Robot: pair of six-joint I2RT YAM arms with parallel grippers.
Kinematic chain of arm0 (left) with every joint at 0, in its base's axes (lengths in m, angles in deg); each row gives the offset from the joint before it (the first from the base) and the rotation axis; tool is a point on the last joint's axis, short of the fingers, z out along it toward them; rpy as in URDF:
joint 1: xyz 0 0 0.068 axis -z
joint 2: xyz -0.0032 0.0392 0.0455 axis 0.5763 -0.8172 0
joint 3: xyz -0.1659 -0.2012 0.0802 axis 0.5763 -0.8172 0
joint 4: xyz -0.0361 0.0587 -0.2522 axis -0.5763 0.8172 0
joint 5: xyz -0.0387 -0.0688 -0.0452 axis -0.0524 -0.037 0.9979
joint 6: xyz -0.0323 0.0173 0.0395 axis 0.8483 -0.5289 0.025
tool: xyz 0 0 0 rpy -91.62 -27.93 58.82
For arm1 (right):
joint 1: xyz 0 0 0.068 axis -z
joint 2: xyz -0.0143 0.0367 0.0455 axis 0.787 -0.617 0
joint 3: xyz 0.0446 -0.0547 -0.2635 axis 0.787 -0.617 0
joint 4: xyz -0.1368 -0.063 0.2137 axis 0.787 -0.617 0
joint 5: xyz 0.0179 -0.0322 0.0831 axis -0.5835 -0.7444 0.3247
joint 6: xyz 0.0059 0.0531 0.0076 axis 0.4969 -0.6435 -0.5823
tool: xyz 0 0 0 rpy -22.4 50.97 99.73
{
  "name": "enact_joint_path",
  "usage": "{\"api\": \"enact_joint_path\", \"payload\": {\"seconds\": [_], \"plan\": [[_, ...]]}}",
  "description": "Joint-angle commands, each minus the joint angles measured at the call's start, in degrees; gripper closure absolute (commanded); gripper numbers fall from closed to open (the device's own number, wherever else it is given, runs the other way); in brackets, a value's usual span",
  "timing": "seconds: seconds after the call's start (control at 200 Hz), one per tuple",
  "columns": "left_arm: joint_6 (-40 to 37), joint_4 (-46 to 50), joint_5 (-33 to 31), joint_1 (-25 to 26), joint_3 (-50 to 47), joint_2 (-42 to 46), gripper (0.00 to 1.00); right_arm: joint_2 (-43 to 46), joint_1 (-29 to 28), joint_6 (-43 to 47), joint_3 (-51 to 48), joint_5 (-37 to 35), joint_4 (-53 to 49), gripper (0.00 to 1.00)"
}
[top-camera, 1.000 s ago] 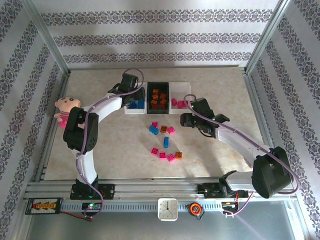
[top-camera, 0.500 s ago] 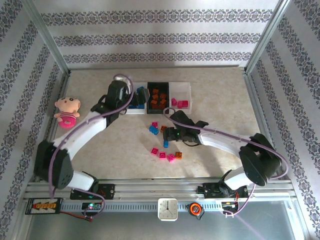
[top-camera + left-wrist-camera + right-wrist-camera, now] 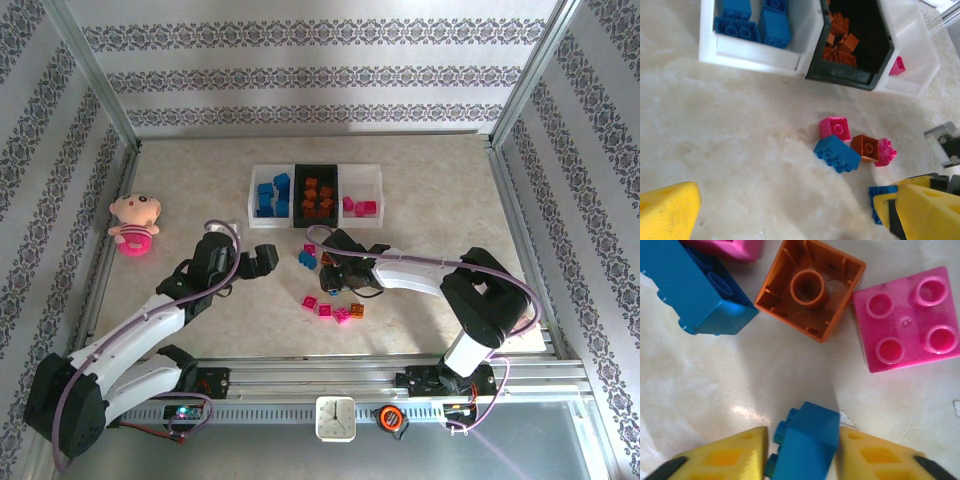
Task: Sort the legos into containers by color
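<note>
A yellow-and-black label (image 3: 88,410) at the left end of the near rail is too small to read. A pink plush doll (image 3: 135,225) lies by the table's left edge. The left gripper (image 3: 262,262) hangs over the beige marbled table (image 3: 430,190) left of centre, yellow fingers (image 3: 670,210) spread wide and holding nothing. Toward the far edge three bins stand in a touching row: a white plastic bin (image 3: 755,54) of blue bricks, a black plastic bin (image 3: 840,80) of orange ones and a second white bin (image 3: 912,70) with magenta ones. Loose studded plastic bricks (image 3: 343,315) in all three colours lie scattered mid-table. There the right gripper (image 3: 802,447) is closing on a small blue brick (image 3: 810,432), beside an upturned orange brick (image 3: 810,287) and a magenta brick (image 3: 907,320). A square white clock (image 3: 336,418) sits on the near rail, its numerals too small to read.
</note>
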Motion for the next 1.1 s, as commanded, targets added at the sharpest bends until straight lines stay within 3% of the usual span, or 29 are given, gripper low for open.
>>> {"api": "enact_joint_path", "payload": {"seconds": [0.0,0.205,0.39,0.68,1.009,1.094], "plan": [[2.85,1.52,-1.1,0.58,-2.8,1.8,0.0,0.32,-0.12,-0.01,0.7,-0.33,-0.34,0.68],[4.25,2.29,-1.42,0.61,-7.61,5.43,0.0,6.52,0.16,4.78,1.46,1.66,-2.87,0.77],[4.94,4.01,-1.33,0.53,-10.78,10.29,0.0,6.5,1.57,9.91,12.21,8.61,-4.77,0.78],[6.07,6.85,-0.3,0.53,-12.07,13.94,0.0,-13.91,4.53,12.8,40.75,8.5,-4.51,0.77],[5.41,8.52,2.14,0.53,-12.58,14.46,0.0,-36.43,5.08,14.17,69.33,1.33,-11.8,0.75],[5.16,8.65,2.78,0.53,-12.5,14.6,0.0,-40.38,5.22,13.74,74.76,-0.6,-14.72,0.71]]}}
